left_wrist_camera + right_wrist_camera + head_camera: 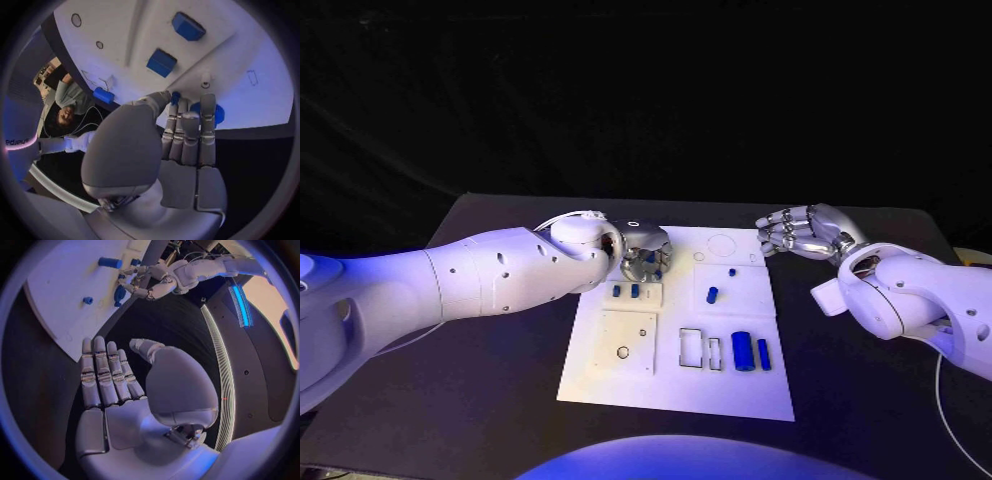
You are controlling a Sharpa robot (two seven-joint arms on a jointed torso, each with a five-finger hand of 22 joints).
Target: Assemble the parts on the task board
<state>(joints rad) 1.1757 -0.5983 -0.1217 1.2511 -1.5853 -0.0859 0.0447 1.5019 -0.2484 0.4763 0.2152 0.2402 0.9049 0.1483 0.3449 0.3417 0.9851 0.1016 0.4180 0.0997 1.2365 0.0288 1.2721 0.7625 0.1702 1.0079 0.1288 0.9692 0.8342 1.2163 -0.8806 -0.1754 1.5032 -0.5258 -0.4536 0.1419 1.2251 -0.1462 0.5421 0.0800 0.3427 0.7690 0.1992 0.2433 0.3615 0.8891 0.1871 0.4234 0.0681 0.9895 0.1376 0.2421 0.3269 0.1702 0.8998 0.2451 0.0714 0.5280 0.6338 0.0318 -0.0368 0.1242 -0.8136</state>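
The white task board [678, 385] carries small blue parts [743, 351], some flat in recesses, one a round disc [212, 111] just beyond the left hand [643, 252] fingertips [176, 97], which touch a small blue part. Whether anything is gripped there cannot be told. The right hand [805, 232] is held beside the board's far corner, fingers loosely apart, nothing gripped.

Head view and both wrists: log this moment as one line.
left hand: over task board far-left corner, fingertips at a blue part | right hand: holds nothing, off the board | phase: left hand still at the part
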